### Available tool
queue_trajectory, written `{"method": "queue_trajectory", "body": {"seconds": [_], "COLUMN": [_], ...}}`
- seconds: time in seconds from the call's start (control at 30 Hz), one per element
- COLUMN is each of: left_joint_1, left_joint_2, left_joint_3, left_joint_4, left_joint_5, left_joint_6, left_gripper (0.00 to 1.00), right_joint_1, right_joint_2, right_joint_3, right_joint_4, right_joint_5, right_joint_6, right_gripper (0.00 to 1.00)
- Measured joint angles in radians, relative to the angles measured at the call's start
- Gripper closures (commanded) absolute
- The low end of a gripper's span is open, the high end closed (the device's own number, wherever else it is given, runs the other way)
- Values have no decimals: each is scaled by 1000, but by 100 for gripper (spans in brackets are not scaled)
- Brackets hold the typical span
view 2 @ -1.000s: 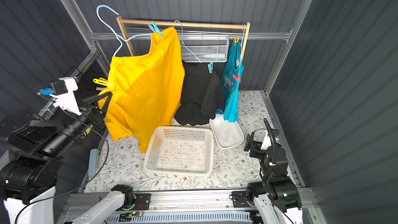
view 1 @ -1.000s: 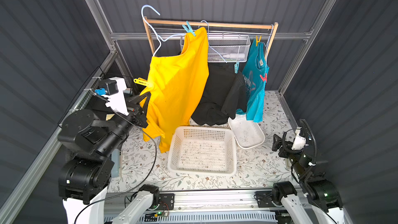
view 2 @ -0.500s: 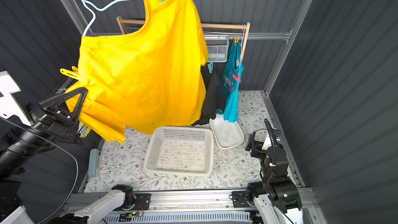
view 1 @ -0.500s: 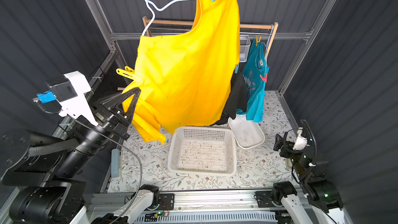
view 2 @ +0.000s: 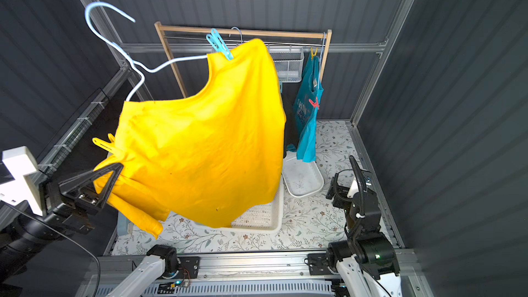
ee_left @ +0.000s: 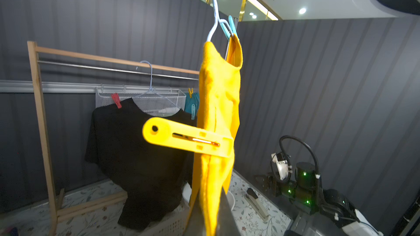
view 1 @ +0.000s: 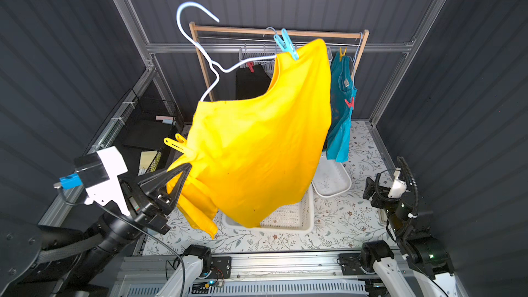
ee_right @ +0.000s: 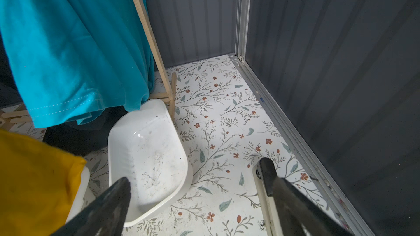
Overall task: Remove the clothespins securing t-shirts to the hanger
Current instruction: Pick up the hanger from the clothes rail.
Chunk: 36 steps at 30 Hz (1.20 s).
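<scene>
While the left gripper is squeezed shut on the edge of the yellow t-shirt, a yellow clothespin sticks out of the cloth just above its tip. High above the gripper, a blue clothespin pins the shirt to the light blue hanger. The hanger's hook is up in the air, off the wooden rack. Past the gripper, the black t-shirt hangs on the rack with a red clothespin on its shoulder. The teal t-shirt hangs next to it. The right gripper is low down, with its jaws wide apart and nothing in them. A white tub sits just in front of it, below the teal shirt's hem.
</scene>
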Motion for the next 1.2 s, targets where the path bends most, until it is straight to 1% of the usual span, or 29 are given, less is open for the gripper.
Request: {"method": "queue_trajectory", "body": {"seconds": [0.1,0.23,0.37,0.5,0.63,0.77,0.93,1.07,1.2], "left_joint_1": [0,-9,-12,-12,-12,-12,-12,-12,-12], "left_joint_2": [-57,-149,-217,-223,-262,-312,-296,-290,-254], "left_joint_3": [-114,-309,-487,-570,-663,-769,-828,-891,-949], "left_joint_4": [-24,-23,-7,-9,20,67,87,120,172], "left_joint_5": [-29,-62,-55,-45,4,75,142,155,189], "left_joint_6": [40,108,153,241,327,385,464,516,569], "left_gripper": [100,100,100,100,100,100,100,100,100], "right_joint_1": [0,0,0,0,0,0,0,0,0], "right_joint_2": [5,20,28,34,60,103,159,222,265], "right_joint_3": [0,0,0,0,0,0,27,137,249], "right_joint_4": [0,0,0,0,0,0,-8,-27,-33], "right_joint_5": [1,0,-3,-24,-58,-123,-243,-351,-446], "right_joint_6": [-3,-6,-9,-9,-8,-6,-12,-36,-48], "right_gripper": [1,1,1,1,1,1,1,1,1]}}
